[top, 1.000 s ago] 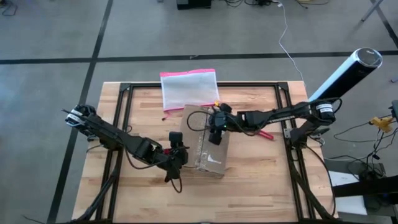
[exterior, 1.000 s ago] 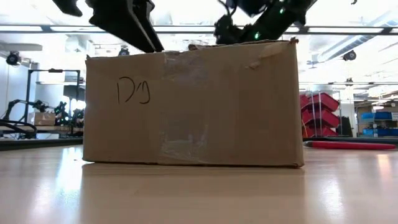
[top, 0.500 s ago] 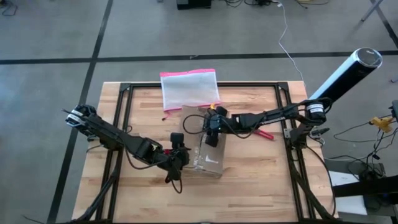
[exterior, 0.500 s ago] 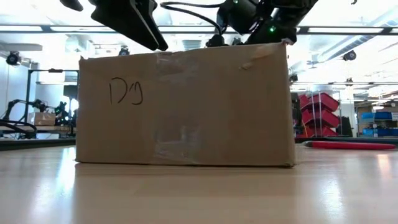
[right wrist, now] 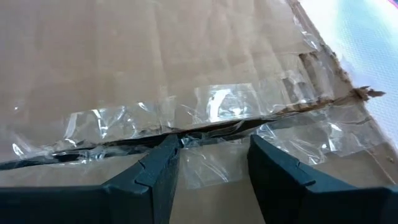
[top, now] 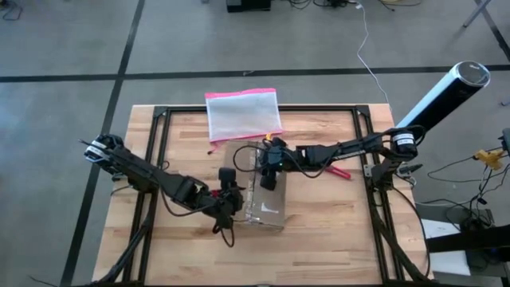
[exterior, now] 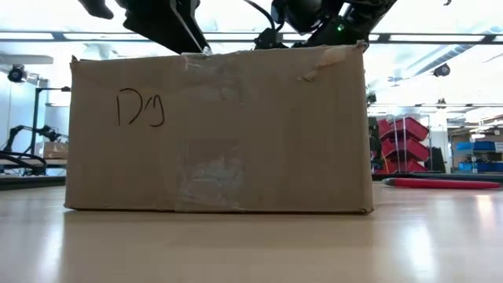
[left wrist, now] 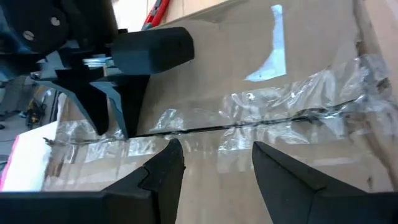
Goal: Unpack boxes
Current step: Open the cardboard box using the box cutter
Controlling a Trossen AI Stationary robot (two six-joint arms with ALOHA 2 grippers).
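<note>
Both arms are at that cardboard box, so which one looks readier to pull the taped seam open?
Probably the right claw: its open fingers sit on the box's seam, where the tape is already torn. The left claw is open near the box's edge.

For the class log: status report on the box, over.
Left gripper open at taped seam. Right gripper open over same seam. Box shut, tape torn, still across. Nothing in the way.

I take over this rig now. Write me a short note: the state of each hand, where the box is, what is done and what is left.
Left hand: open, fingertips at the taped seam on top of the box.
Right hand: open, also over the seam, nearer the pouch.
Box: mid-table, flaps shut, tape crumpled and partly torn.
Done: nothing unpacked.
Left: part the seam, open the flaps, empty the box.
</note>
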